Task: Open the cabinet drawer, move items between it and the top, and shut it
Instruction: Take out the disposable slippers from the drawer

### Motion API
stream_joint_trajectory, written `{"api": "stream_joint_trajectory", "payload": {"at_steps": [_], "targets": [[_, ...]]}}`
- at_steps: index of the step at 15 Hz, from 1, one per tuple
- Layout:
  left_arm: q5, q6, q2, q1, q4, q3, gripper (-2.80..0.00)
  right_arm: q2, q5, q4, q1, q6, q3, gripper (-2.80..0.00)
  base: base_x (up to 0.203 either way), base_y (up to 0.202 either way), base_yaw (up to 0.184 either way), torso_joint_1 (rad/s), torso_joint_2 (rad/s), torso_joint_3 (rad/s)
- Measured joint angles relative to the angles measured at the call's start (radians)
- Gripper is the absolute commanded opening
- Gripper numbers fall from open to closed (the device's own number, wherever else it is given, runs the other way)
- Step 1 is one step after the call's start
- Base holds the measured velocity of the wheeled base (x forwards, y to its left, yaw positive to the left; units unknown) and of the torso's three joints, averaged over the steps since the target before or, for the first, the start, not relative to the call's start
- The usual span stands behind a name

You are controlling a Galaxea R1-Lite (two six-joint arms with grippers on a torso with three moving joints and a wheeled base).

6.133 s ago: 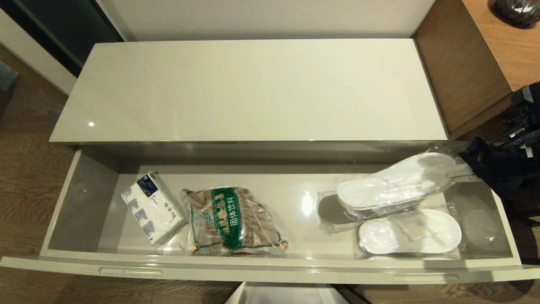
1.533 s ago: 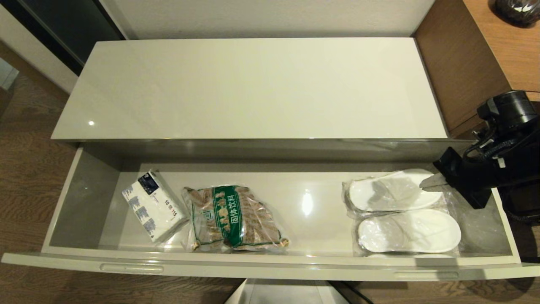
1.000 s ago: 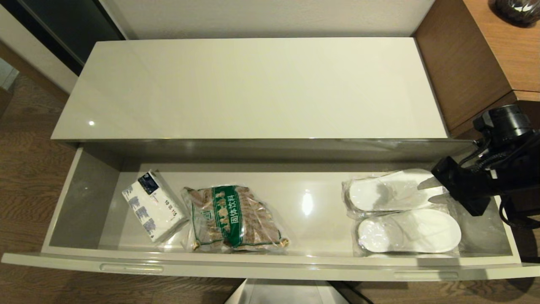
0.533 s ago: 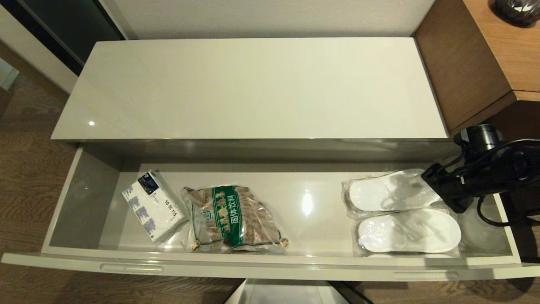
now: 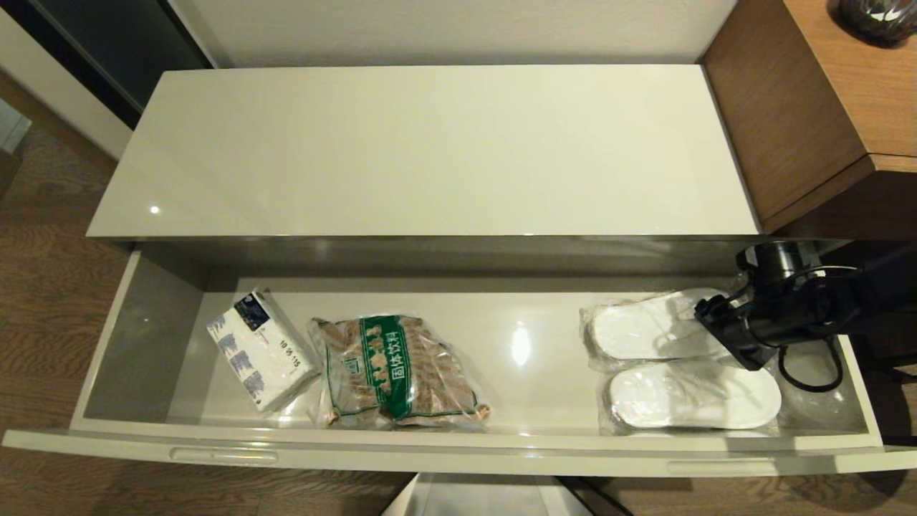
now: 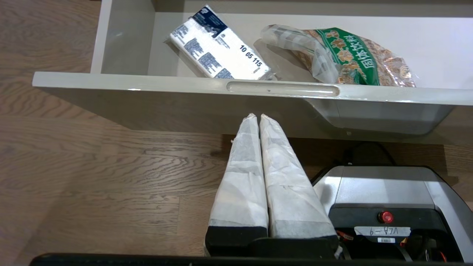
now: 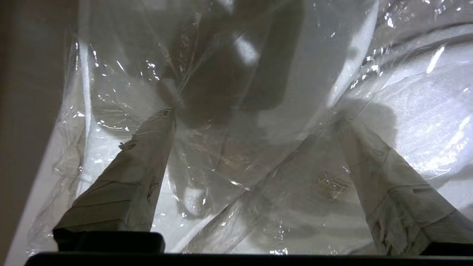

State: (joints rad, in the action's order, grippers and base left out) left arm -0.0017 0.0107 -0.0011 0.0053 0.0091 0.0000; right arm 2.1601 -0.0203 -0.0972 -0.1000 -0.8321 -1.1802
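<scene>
From the head camera, the cabinet drawer is pulled out, long from left to right. Two slippers in clear bags lie side by side at its right end, long ways left to right. One tissue pack and one brown snack bag lie at the left. The top is bare. The right gripper is over the slippers. In the left wrist camera, the left gripper hangs below the drawer front, fingers pressed together, holding nothing. In the right wrist camera, the right fingers are spread wide over the crinkly bag, gripping nothing.
</scene>
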Motion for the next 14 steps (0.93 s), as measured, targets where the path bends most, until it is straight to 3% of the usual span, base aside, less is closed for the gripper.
{"api": "stream_joint_trajectory", "payload": {"at_steps": [7,8,14], "targets": [[0.0,0.0,0.0,0.0,0.0,0.0,-2.8,0.079,0.005,-0.005,0.017,0.011,-0.009,0.0,0.0,0.0,0.0,0.0,0.0,0.0],[0.0,0.0,0.0,0.0,0.0,0.0,-2.8,0.08,0.005,-0.004,0.022,0.012,-0.006,-2.8,0.0,0.0,0.0,0.0,0.0,0.0],[0.0,0.0,0.0,0.0,0.0,0.0,-2.8,0.02,-0.035,0.045,0.048,0.005,0.025,-2.8,0.0,0.0,0.0,0.0,0.0,0.0]]}}
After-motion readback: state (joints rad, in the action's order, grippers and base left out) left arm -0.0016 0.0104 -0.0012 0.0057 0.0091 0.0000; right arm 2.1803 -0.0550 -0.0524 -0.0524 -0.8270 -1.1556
